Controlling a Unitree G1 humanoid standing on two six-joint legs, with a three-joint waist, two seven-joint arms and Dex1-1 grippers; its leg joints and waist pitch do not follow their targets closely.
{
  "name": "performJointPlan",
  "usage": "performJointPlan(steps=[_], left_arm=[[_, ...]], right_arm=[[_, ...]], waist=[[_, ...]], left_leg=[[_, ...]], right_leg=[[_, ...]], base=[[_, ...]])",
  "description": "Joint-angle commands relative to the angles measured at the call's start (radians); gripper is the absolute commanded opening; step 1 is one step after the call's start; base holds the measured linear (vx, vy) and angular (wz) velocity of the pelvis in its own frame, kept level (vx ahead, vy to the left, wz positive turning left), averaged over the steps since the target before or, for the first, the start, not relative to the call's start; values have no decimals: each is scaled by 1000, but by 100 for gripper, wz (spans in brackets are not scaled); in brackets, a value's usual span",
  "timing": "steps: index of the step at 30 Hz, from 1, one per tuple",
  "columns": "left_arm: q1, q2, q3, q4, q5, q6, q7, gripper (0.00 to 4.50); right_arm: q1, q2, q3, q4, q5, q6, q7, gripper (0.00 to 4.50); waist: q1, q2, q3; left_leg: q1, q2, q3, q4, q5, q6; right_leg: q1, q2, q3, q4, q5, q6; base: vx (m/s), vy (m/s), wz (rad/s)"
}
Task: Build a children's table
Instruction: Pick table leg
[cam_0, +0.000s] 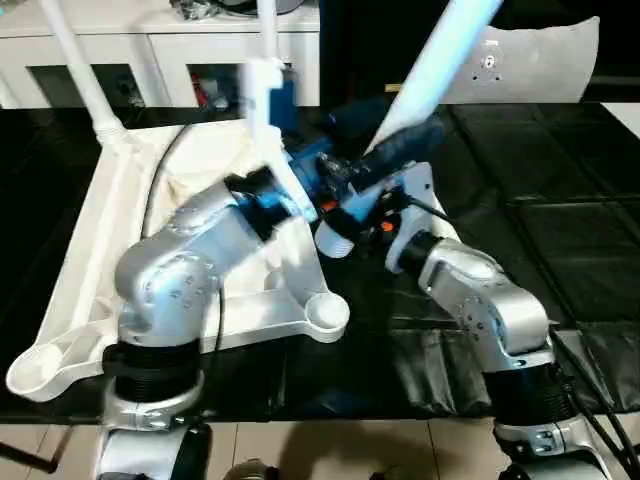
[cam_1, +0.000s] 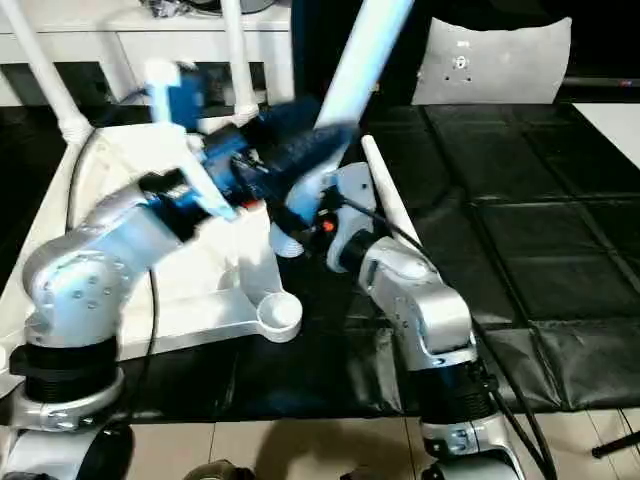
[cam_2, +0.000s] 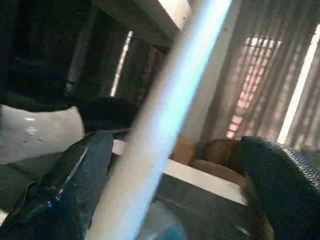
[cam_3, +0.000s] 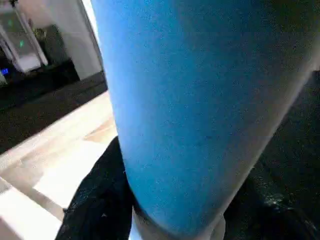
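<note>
Bench (cam_0: 560, 240): black-covered. Table top (cam_0: 90, 260): white, underside up, on the bench's left part, two legs standing in far sockets. Loose leg (cam_0: 440, 60): tilted, pinched in right gripper (cam_0: 385, 160) jaws. Left gripper (cam_2: 170, 200): jaws spread around that leg.

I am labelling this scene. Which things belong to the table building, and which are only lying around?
Job:
- tabletop, upside down
- two fitted legs
- leg in right tool

Lying about:
- white panel
- white shelf unit

No text, label, brand or number can be read anywhere.
</note>
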Motion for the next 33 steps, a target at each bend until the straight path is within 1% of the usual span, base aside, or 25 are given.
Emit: performJointPlan(steps=[1,2,3,5,6,8,9,11,13,14,15,16,18,19,20,21,22,24,25,26,28,29,30,31,33], left_arm=[[12,15,12,-13,3,3,-17,450],[37,63,16,-17,15,8,-44,450],[63,110,19,-26,22,12,-73,450],[101,172,17,-44,32,21,-115,450],[113,192,13,-51,38,22,-128,450],[158,271,-11,-66,73,13,-175,450],[182,315,-26,-69,94,9,-197,450],[201,345,-35,-73,107,5,-213,450],[281,448,-63,-89,156,-44,-292,450],[281,448,-63,-89,156,-44,-292,450],[339,521,-87,-104,188,-68,-348,450],[362,550,-102,-109,207,-81,-368,450],[397,599,-136,-112,244,-102,-401,415],[407,615,-147,-112,255,-107,-411,415],[426,641,-171,-114,266,-102,-426,412],[429,646,-186,-111,281,-112,-426,412],[430,650,-204,-106,300,-123,-423,383],[429,652,-241,-88,345,-151,-413,370],[428,650,-267,-72,373,-175,-412,367],[428,648,-277,-64,387,-187,-413,358],[422,627,-316,-24,430,-226,-410,333],[418,611,-329,-2,443,-241,-404,333],[414,597,-339,19,455,-257,-398,326],[413,585,-348,41,468,-276,-394,321],[412,580,-356,59,480,-294,-395,303]], right_arm=[[-15,-4,-26,-15,34,38,9,191],[-14,-16,-50,-28,69,75,22,190],[-9,-28,-69,-44,98,105,34,190],[-3,-39,-95,-63,135,143,42,190],[-1,-40,-107,-69,153,161,43,190],[4,-50,-139,-88,219,219,55,190],[7,-54,-159,-100,270,261,67,190],[10,-57,-174,-110,307,289,76,190],[12,-59,-226,-132,409,327,112,190],[12,-59,-226,-132,409,327,112,190],[9,-60,-257,-138,468,355,128,190],[7,-60,-268,-139,487,364,132,190],[3,-61,-277,-142,507,377,135,190],[3,-62,-279,-143,511,382,136,190],[0,-71,-281,-146,521,398,134,190],[0,-76,-276,-148,518,401,135,190],[2,-87,-263,-150,503,397,139,190],[9,-113,-220,-159,448,367,141,190],[18,-135,-176,-169,396,342,143,190],[21,-145,-157,-174,376,333,143,190],[34,-181,-86,-192,283,282,132,190],[40,-189,-67,-200,259,269,123,190],[47,-201,-44,-209,229,250,116,190],[55,-212,-23,-219,201,232,108,190],[63,-217,-12,-226,185,218,104,190]], waist=[[0,0,-79],[2,5,-81],[0,6,-80],[0,6,-81],[1,7,-81],[1,7,-80],[0,8,-77],[1,10,-76],[1,7,-72],[2,8,-72],[2,9,-71],[-1,6,-69],[1,8,-68],[1,8,-67],[-1,4,-64],[1,6,-64],[1,3,-62],[1,4,-63],[0,2,-63],[1,2,-63],[0,-1,-62],[0,-1,-62],[-1,-1,-65],[-3,3,-60],[-2,1,-62]], left_leg=[[14,52,-17,-71,-74,15],[15,52,-18,-70,-69,12],[14,51,-19,-72,-74,15],[20,53,-17,-71,-73,9],[18,53,-18,-73,-66,10],[19,54,-18,-75,-70,8],[21,54,-18,-76,-82,6],[23,54,-16,-78,-101,-4],[22,54,-17,-83,-128,-11],[24,54,-17,-83,-132,-12],[25,55,-19,-84,-137,-13],[24,55,-18,-88,-144,-15],[27,55,-17,-88,-151,-24],[27,54,-16,-88,-153,-25],[29,54,-13,-91,-172,-33],[30,54,-15,-91,-180,-40],[29,54,-15,-93,-183,-42],[29,56,-16,-93,-185,-54],[27,54,-15,-92,-175,-57],[26,54,-15,-92,-173,-57],[23,53,-13,-90,-154,-51],[23,53,-13,-90,-154,-51],[24,51,-12,-88,-143,-47],[23,52,-12,-90,-157,-49],[23,52,-14,-89,-160,-45]], right_leg=[[54,-71,48,-68,-53,-228],[54,-71,47,-67,-45,-230],[55,-71,47,-66,-46,-227],[50,-70,47,-66,-43,-224],[52,-71,47,-63,-40,-226],[49,-70,46,-63,-45,-225],[47,-68,46,-64,-57,-220],[45,-69,46,-67,-86,-219],[43,-70,48,-70,-124,-208],[41,-71,48,-71,-131,-206],[40,-73,49,-74,-144,-201],[38,-70,49,-72,-160,-195],[35,-72,49,-75,-177,-192],[33,-72,50,-77,-183,-191],[30,-71,50,-78,-208,-190],[30,-72,51,-78,-221,-190],[30,-72,51,-79,-228,-187],[29,-73,51,-80,-235,-177],[31,-73,52,-79,-225,-174],[32,-74,53,-80,-224,-170],[32,-74,55,-83,-209,-166],[32,-74,55,-83,-209,-166],[34,-75,56,-79,-192,-172],[31,-72,56,-82,-198,-173],[33,-74,57,-81,-193,-176]], base=[[0,0,0],[0,0,0],[0,0,0],[0,0,0],[0,0,0],[0,0,0],[0,0,0],[0,0,0],[0,0,0],[0,0,0],[0,0,0],[0,0,0],[0,0,0],[0,0,0],[0,0,0],[0,0,0],[0,0,0],[0,0,0],[0,0,0],[0,0,0],[0,0,0],[0,0,0],[0,0,0],[0,0,0],[0,0,0]])
